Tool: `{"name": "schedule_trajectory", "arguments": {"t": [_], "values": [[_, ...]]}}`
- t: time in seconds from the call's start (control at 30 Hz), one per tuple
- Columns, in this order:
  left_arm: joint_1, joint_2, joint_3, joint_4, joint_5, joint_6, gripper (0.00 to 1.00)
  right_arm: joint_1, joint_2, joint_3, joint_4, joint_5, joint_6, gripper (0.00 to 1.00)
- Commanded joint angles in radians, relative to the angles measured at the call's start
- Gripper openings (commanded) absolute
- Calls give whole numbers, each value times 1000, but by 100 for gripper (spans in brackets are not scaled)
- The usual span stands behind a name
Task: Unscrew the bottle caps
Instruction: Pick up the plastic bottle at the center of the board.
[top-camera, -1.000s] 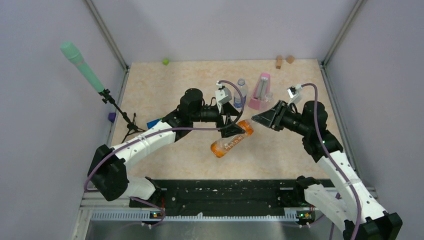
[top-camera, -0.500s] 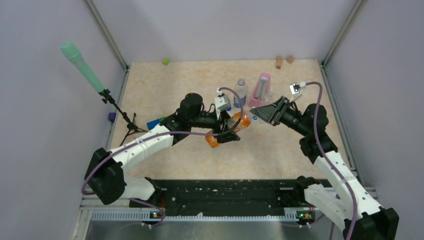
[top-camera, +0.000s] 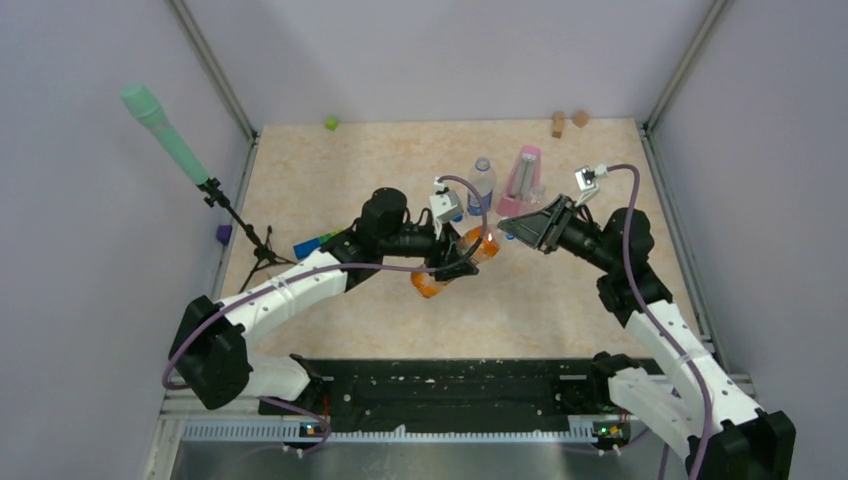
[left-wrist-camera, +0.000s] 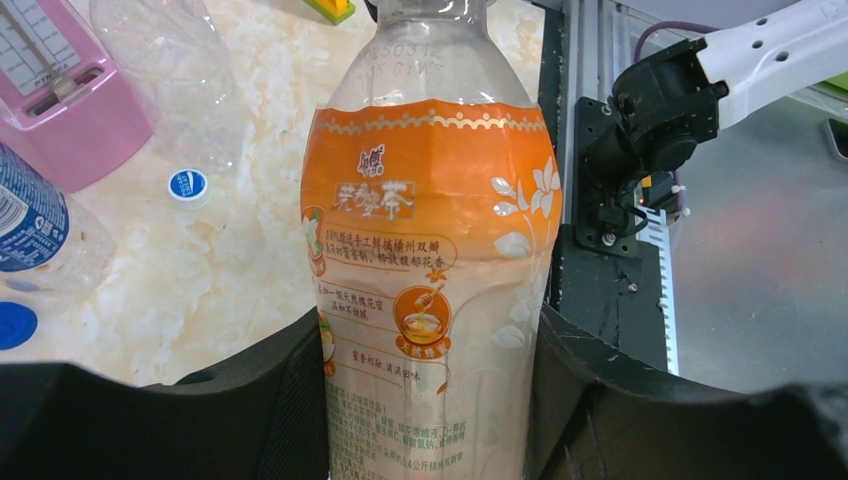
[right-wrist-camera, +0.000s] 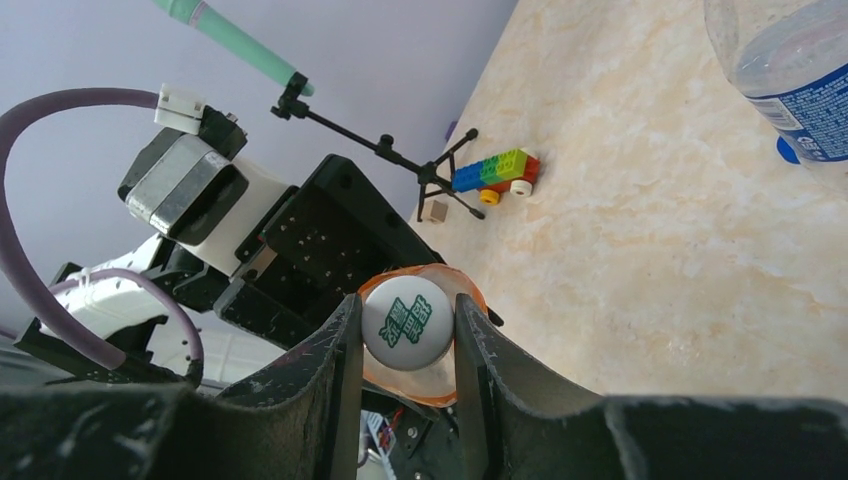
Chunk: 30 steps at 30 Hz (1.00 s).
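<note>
We're looking at the orange bottle (left-wrist-camera: 430, 300) filling the left wrist view: smooth see-through plastic with a glossy orange-and-cream label, flowers and small print on it. The left gripper (left-wrist-camera: 430, 420) is clamping it low on the body, one black finger pressing each side. It's hanging tilted over the middle of the table (top-camera: 300, 170), with its neck pointing right. The right gripper (right-wrist-camera: 407, 315) is pinching its white cap (right-wrist-camera: 407, 322), a round lid with green lettering, fingers narrow and tight around it.

Just beyond the grippers, on the far side, the pink metronome (top-camera: 523, 180) is standing next to the blue-label bottle (top-camera: 481, 185). A crinkly plain clear bottle (left-wrist-camera: 170, 70) is lying by them. A loose white cap (left-wrist-camera: 187, 185) and a dark blue cap (left-wrist-camera: 12, 325) are sitting flat on the marbled tabletop, the blue one cut off by the frame edge. Further left, a brick toy car (right-wrist-camera: 495, 172) is sitting by the tripod of a green microphone (top-camera: 165, 135).

From above, the grippers are covering most of the orange bottle. In the left wrist view we're losing both its neck and its base.
</note>
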Motion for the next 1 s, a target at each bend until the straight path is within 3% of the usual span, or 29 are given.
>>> {"name": "schedule_trajectory", "arguments": {"t": [0.0,0.17,0.23,0.37,0.53,0.97], "values": [[-4,-23,14,17,-29,83,0,22,14,-18,30,-81,14,0],[-4,-31,50,-178,-61,265,0,23,33,13,-45,-87,-37,47],[-4,-30,76,-282,-95,351,0,21,35,38,-97,-78,-76,57],[-4,-57,80,-404,-199,473,0,17,63,73,-158,-117,-114,60],[-4,-114,29,-405,-269,589,0,17,81,53,-155,-191,-112,55],[-5,-124,-5,-361,-249,698,0,17,130,-50,116,-259,62,50]]}}
